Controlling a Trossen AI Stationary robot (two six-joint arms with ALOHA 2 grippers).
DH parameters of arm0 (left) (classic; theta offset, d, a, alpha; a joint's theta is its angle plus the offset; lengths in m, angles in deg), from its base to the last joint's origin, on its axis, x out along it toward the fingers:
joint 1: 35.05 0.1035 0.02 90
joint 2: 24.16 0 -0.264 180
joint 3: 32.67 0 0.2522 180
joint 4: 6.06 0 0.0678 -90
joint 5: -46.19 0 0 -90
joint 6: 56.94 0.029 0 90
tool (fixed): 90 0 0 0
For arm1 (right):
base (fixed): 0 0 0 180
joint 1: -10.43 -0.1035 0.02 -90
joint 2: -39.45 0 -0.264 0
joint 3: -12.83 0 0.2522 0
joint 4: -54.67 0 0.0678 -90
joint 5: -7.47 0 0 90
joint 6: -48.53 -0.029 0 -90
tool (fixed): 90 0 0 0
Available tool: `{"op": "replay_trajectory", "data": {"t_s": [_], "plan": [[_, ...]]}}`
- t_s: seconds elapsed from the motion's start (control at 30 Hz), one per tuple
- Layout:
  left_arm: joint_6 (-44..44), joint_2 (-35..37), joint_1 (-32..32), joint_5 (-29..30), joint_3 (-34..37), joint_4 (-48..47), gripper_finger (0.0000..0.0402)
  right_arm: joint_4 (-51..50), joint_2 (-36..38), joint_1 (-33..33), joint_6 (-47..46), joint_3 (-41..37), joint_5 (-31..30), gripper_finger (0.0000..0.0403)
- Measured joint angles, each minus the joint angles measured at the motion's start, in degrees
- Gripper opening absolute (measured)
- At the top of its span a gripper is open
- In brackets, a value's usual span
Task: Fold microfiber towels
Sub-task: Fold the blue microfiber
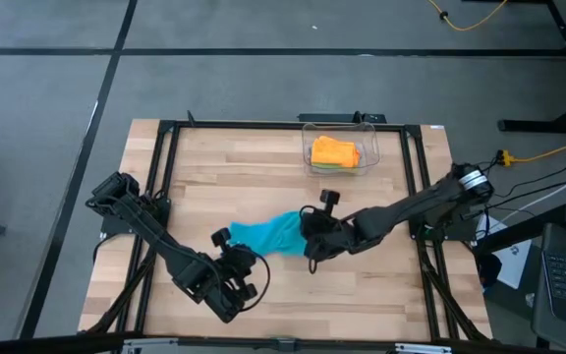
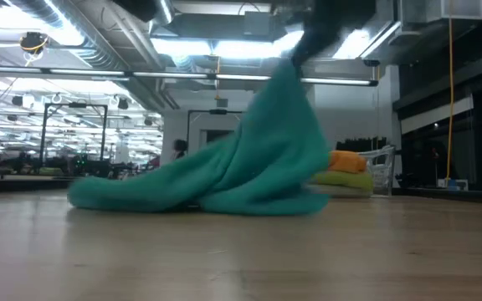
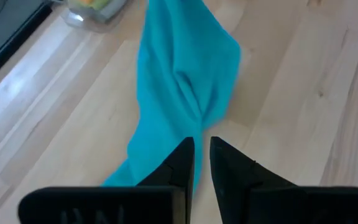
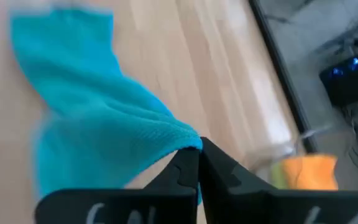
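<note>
Left gripper (image 3: 202,163), nearest the front desk (image 1: 381,285) edge: fingers a narrow slit apart at the teal towel's (image 1: 271,234) near end, contact hard to make out. Right gripper (image 4: 197,163): pressed together, pinching the towel's far edge, lifted mid-desk. Clear bin (image 1: 369,157) at the far edge, holding the orange towel (image 1: 334,152) over a partly hidden green one.

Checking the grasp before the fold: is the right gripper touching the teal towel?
Touching. The right wrist view shows the right gripper shut on the teal towel, pinching its edge.
</note>
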Motion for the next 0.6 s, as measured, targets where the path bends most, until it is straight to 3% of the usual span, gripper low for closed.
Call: {"op": "replay_trajectory", "data": {"t_s": [0.3, 0.47, 0.53, 0.6], "plan": [[1.4, 0.0, 0.1, 1.0, 0.0, 2.6, 0.0042, -4.6, 0.7, -0.4, 12.7, 19.6, -1.6, 0.0001], [2.0, 0.0, 0.1, 1.0, 0.0, 3.0, 0.0041, -6.7, 0.7, -0.4, 12.6, 26.9, -12.7, 0.0001], [2.0, 0.0, 0.1, 1.0, 0.0, 3.0, 0.0041, -8.9, 0.7, -0.5, 8.9, 29.2, -17.9, 0.0001], [2.0, 0.0, 0.1, 1.0, 0.0, 3.0, 0.0041, -12.1, 0.7, -0.4, 2.8, 31.6, -19.3, 0.0001]]}}
